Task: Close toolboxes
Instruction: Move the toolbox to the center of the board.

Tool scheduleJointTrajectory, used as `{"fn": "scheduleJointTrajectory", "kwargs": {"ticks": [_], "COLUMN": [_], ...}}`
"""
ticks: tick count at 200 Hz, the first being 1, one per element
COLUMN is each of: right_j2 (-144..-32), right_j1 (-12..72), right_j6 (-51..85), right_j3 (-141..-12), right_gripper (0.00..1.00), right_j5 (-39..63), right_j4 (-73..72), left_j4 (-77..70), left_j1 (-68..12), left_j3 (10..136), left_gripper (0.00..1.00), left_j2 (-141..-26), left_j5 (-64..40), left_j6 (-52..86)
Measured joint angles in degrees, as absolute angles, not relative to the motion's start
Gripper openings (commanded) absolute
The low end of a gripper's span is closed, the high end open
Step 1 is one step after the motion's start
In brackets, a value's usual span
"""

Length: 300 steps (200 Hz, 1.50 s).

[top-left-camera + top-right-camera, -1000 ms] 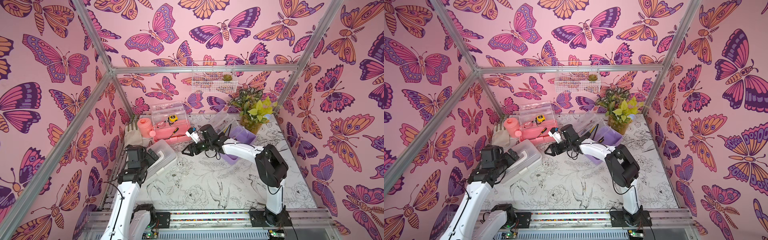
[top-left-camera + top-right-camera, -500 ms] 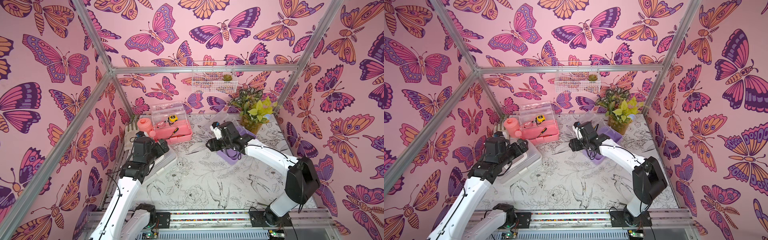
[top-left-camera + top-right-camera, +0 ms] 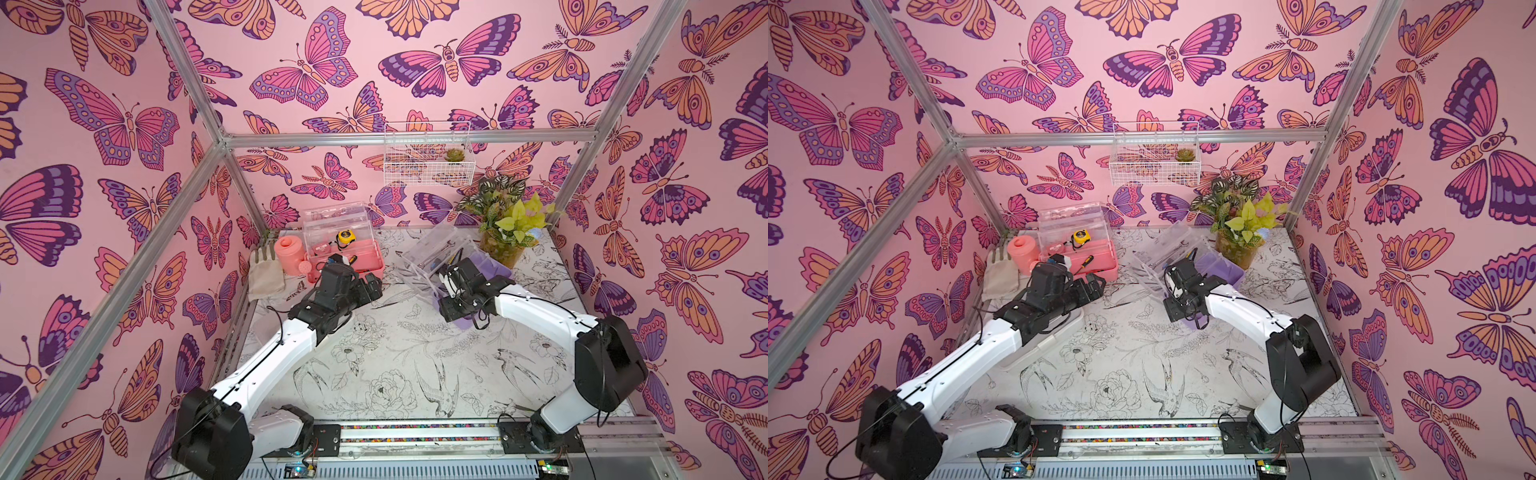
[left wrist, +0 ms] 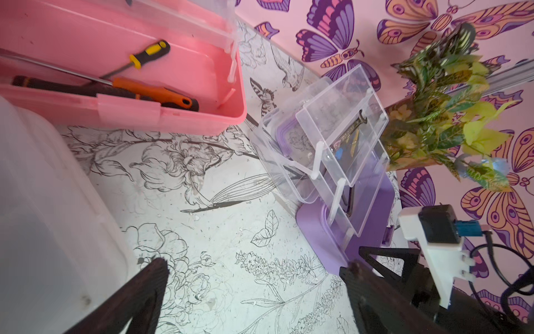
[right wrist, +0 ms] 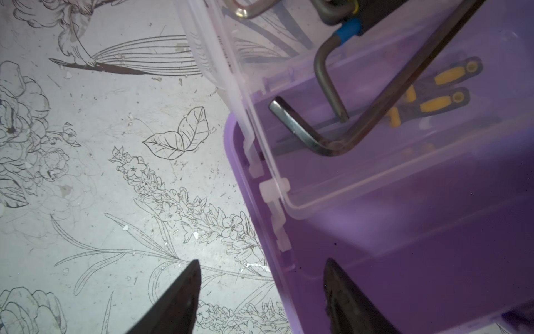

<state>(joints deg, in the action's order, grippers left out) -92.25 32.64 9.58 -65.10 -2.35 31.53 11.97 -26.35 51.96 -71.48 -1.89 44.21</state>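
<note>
Three toolboxes show. The pink toolbox (image 3: 368,262) (image 4: 121,115) stands at the back left with its clear lid (image 3: 334,218) raised. Back right, the purple toolbox (image 3: 496,268) (image 5: 404,231) has its clear lid (image 3: 428,253) tipped open. The white toolbox (image 3: 1042,345) (image 4: 43,202) lies with its lid down under my left arm. My left gripper (image 3: 372,286) (image 4: 257,264) hangs open over bare table in front of the pink box. My right gripper (image 3: 453,309) (image 5: 261,261) is open and straddles the purple box's near wall, one finger outside, one over the base.
A pink watering can (image 3: 291,255) and a grey glove (image 3: 264,274) sit left of the pink box. A potted plant (image 3: 507,232) stands behind the purple box, with a wire basket (image 3: 426,160) on the back wall. Screwdrivers (image 4: 150,55) lie in the pink box, hex keys (image 5: 303,136) in the purple one.
My left arm swung from the white toolbox toward the pink one. My right arm left the pink box, crossed to the purple box and dropped to its near corner, jaws narrowing somewhat.
</note>
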Motion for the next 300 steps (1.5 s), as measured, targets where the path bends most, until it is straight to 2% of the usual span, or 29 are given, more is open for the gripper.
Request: {"fn": "scheduleJointTrajectory", "kwargs": {"ticks": [20, 28, 83, 123, 138, 168, 211, 231, 245, 266, 300], "right_j2": [-92.5, -92.7, -92.3, -91.3, -91.0, -87.3, -79.7, -76.9, -75.5, -73.0, -66.9], "right_j1": [32.6, 32.6, 32.3, 32.2, 32.3, 33.5, 36.0, 37.2, 37.6, 37.8, 34.6], "right_j6": [8.5, 8.3, 7.3, 7.2, 7.0, 7.5, 10.5, 12.7, 14.1, 15.7, 18.1], "right_j3": [-65.1, -65.1, -61.2, -59.6, -59.0, -55.4, -48.6, -46.2, -45.1, -44.8, -45.3], "right_gripper": [0.41, 0.38, 0.38, 0.18, 0.14, 0.11, 0.13, 0.24, 0.37, 0.48, 0.51], "right_j5": [-1.8, -1.5, -1.6, -2.5, -2.0, -0.1, 1.1, 3.0, 4.4, 5.2, 5.0], "right_j4": [31.6, 31.6, 31.4, 31.2, 30.7, 29.6, 30.7, 31.2, 31.8, 32.5, 33.6], "left_j4": [10.0, 9.1, 4.3, 1.1, 0.3, -3.2, -8.6, -10.7, -11.5, -12.5, -14.5], "left_j1": [-27.8, -28.1, -29.5, -30.4, -30.4, -30.4, -30.4, -30.5, -30.6, -31.2, -31.6], "left_j3": [52.5, 52.6, 52.6, 52.6, 52.6, 51.4, 50.7, 50.8, 51.2, 52.2, 57.3], "left_gripper": [0.96, 0.96, 0.93, 0.92, 0.89, 0.76, 0.74, 0.73, 0.74, 0.76, 0.76], "left_j2": [-74.9, -76.3, -82.9, -86.8, -88.2, -90.0, -94.1, -96.9, -98.8, -100.6, -104.5], "left_j5": [-1.9, -1.9, -1.9, -2.0, -2.1, -1.9, -1.8, -2.6, -3.3, -3.8, -5.5], "left_j6": [45.8, 46.5, 51.8, 54.2, 55.2, 57.8, 60.5, 61.4, 61.9, 61.9, 60.6]}}
